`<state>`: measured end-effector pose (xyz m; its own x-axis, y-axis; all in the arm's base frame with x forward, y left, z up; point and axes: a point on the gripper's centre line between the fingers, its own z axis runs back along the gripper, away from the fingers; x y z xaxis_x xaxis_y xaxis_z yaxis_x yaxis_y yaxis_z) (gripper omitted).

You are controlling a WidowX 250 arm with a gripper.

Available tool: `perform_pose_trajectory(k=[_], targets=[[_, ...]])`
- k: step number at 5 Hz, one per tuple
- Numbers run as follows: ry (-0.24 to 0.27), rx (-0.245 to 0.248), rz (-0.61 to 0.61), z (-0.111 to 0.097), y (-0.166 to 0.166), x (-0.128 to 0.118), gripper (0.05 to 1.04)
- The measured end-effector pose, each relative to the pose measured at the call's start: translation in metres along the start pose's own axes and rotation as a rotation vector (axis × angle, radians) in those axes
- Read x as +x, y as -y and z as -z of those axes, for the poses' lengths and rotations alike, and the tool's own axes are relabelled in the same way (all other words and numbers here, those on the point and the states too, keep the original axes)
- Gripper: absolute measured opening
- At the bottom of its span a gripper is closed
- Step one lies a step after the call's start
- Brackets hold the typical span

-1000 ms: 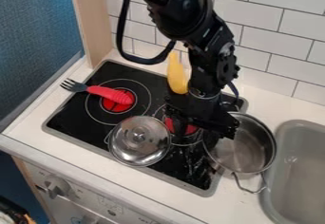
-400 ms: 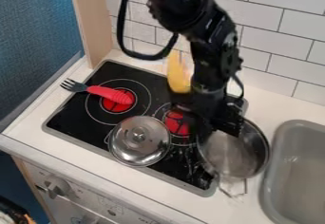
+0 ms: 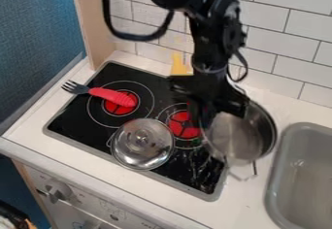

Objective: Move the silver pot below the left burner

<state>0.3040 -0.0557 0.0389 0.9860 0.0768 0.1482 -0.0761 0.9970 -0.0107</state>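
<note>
The black gripper (image 3: 210, 119) is over the right part of the stove, shut on the left rim of the silver pot (image 3: 245, 138). The pot is open-topped and looks a little tilted, spanning the stove's right edge and the counter, with a wire handle at its front. The arm hides part of its back rim. The left burner (image 3: 111, 109) is a red disc in a white ring, partly covered by a red-handled fork.
A silver lid (image 3: 142, 144) lies on the stove's front half, between the burners. The right burner (image 3: 184, 124) is beside the gripper, and a yellow object (image 3: 179, 64) stands behind. A grey sink (image 3: 301, 174) is at the right.
The pot has risen slightly with the gripper. The lid and fork have stayed put.
</note>
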Motion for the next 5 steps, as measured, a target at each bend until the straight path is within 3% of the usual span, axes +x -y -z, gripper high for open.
perform_pose_trajectory(k=[1,2,4,5], targets=[[0.009,-0.006,-0.096,-0.014,-0.025,0.005,0.073],[0.041,0.036,-0.197,-0.024,-0.047,0.002,0.073],[0.097,0.014,-0.406,-0.037,-0.112,-0.023,0.073],[0.093,0.041,-0.546,-0.029,-0.153,-0.030,0.073]])
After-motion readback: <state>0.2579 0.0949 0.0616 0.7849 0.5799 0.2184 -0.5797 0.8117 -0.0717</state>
